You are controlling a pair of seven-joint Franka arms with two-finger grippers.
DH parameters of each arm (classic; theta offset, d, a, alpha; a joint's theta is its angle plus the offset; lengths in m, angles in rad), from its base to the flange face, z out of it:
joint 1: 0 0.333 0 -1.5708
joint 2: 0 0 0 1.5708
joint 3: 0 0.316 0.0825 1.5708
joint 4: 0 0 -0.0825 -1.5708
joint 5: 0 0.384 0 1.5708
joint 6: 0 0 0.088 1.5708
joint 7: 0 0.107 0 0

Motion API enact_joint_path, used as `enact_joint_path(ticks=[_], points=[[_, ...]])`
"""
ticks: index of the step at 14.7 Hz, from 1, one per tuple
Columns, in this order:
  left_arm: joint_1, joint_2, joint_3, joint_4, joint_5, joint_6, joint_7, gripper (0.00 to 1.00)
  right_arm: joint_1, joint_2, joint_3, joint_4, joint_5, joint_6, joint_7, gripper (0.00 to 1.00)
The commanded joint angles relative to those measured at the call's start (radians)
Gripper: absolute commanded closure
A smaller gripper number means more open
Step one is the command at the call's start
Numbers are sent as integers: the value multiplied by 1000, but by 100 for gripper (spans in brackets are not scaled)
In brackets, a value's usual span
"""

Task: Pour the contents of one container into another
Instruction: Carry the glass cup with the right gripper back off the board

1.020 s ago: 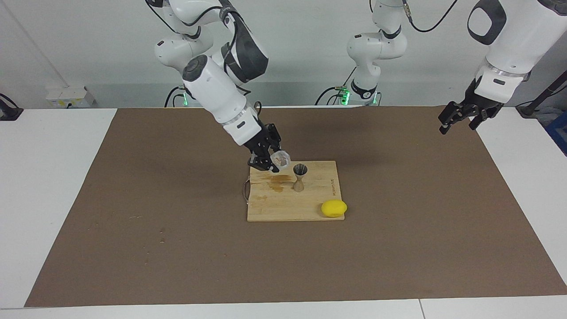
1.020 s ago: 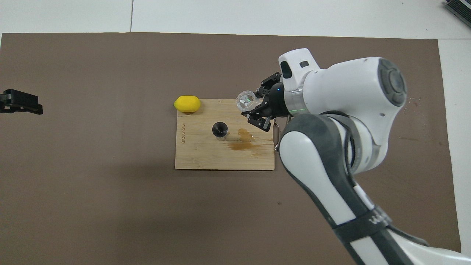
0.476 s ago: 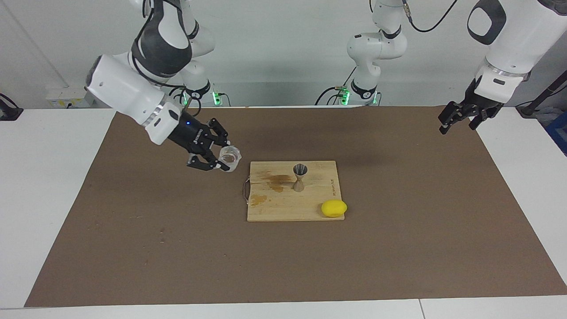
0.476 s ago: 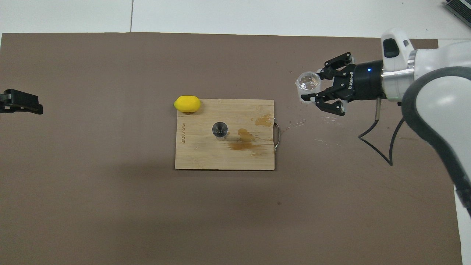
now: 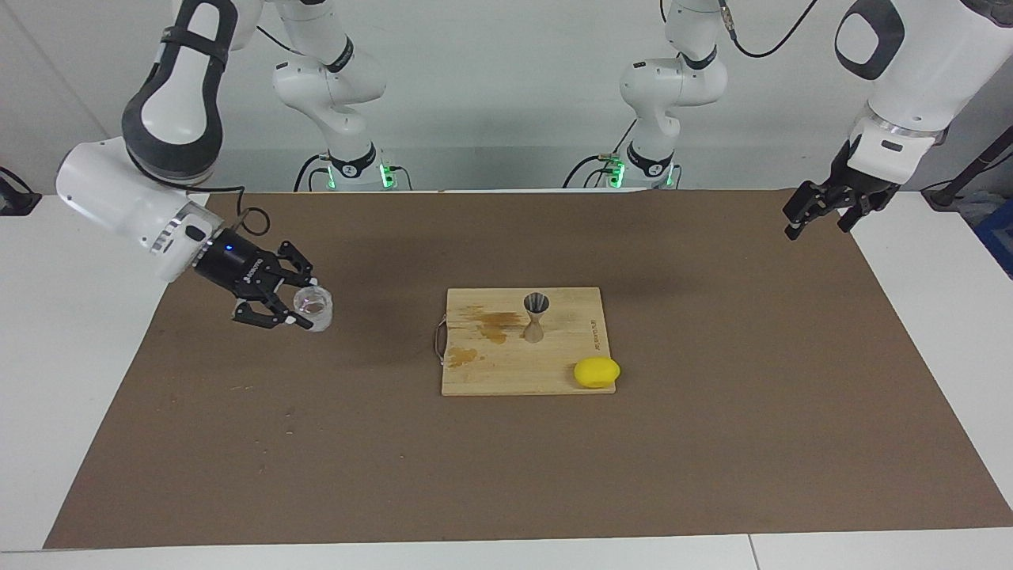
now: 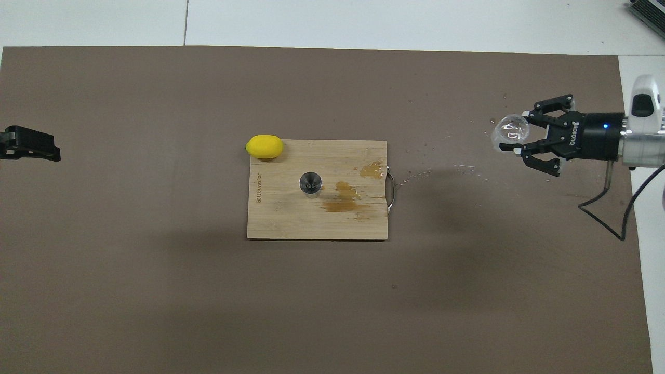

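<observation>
Right gripper (image 5: 305,310): clamps glass cup (image 5: 315,308) upright, well off the board (image 5: 475,372), for set-down.
Left gripper (image 5: 815,212): waits, spread wide.
Jigger (image 5: 536,317): upright on board.

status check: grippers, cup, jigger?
Right gripper shut on glass cup, over the mat. Left gripper open, waiting. Jigger upright on wet board. Nothing blocking.

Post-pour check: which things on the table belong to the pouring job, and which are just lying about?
In the job:
- glass cup, held by the right gripper over the brown mat
- metal jigger, upright on the cutting board

Lying about:
- lemon at the board's corner
- left gripper, open, waiting
</observation>
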Motion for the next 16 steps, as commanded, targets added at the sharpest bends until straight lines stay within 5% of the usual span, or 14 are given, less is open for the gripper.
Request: enact_joint_path(ticks=[1,10,16], points=[[-3,-3,-2,9,9,3,-19,0,-89,-18,17,-80,72,-26,-139,100],[-3,-20,2,-16,8,48,-51,0,-289,234,25,-74,224,-196,-566,100],[-2,-20,1,-16,8,40,-49,0,-372,297,82,-78,230,-195,-695,100]])
